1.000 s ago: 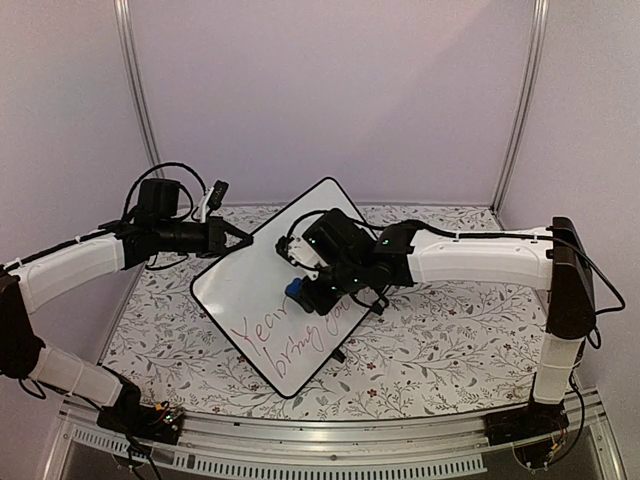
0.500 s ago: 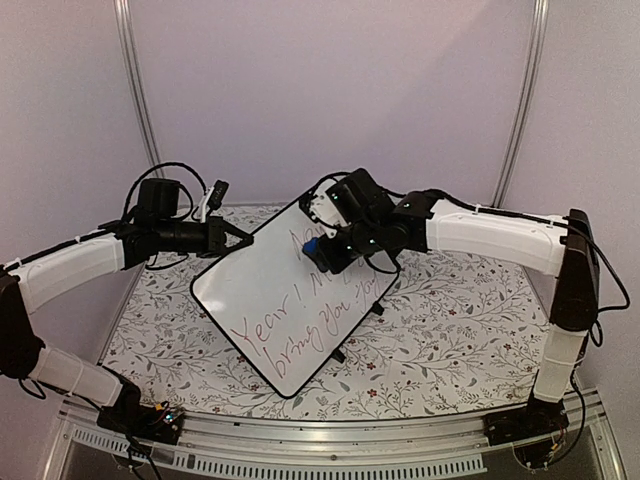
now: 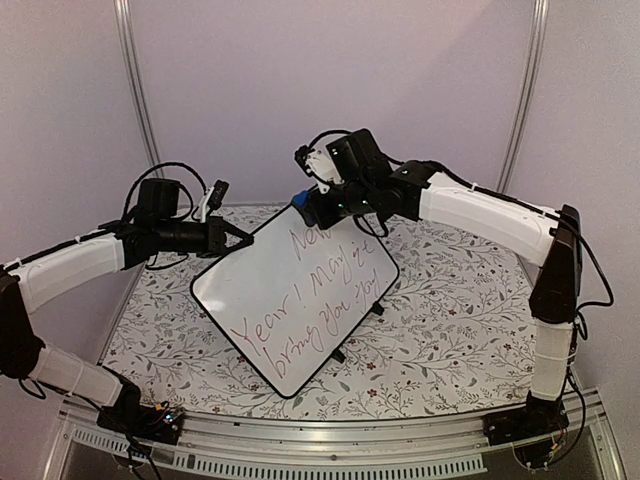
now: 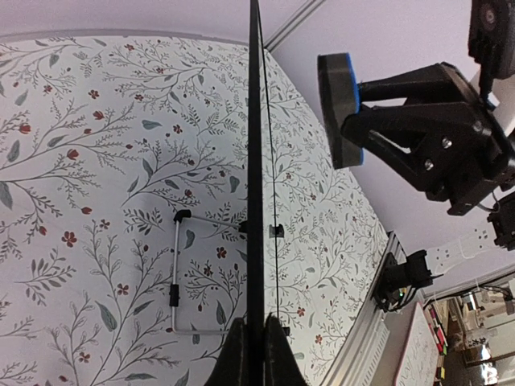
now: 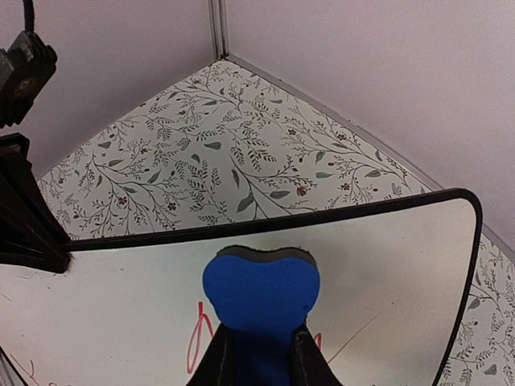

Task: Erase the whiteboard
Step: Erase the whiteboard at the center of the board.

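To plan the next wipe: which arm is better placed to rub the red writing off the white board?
Right. The right gripper holds the blue eraser block close to the far edge of the black-rimmed whiteboard; the left gripper is clamped on its edge, propping it.

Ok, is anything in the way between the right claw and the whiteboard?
Nothing visible. The right claw, gripping the blue eraser, hangs just off the far corner of the whiteboard, with only air between. The left claw clamps the board's left edge, clear of the writing.
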Robot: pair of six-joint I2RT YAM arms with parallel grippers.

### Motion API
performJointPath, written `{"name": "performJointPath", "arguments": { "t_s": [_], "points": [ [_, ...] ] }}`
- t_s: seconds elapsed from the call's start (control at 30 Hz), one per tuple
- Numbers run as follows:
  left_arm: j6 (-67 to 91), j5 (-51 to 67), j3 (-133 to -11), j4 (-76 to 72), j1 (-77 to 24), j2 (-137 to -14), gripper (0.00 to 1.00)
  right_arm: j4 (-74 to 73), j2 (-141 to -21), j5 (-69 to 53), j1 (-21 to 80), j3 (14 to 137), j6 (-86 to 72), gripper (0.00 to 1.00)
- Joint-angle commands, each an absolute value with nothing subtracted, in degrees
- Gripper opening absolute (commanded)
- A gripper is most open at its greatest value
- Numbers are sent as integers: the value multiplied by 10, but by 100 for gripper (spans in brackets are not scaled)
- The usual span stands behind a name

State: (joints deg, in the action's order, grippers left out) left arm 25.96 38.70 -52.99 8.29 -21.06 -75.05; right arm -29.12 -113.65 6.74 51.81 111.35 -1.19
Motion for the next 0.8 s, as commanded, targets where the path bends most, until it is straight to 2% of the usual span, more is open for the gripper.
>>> {"name": "performJointPath", "arguments": {
  "t_s": [0.0,0.4,0.77],
  "points": [
    [244,410,-540,73,-220,-747,0,-308,-1166,34,520,1126,-6,5],
    [244,411,-540,73,-219,-748,0,-313,-1183,-19,524,1125,-11,5],
    [244,412,-540,74,-220,-746,0,-323,-1191,-16,528,1100,-20,5]
  ]
}}
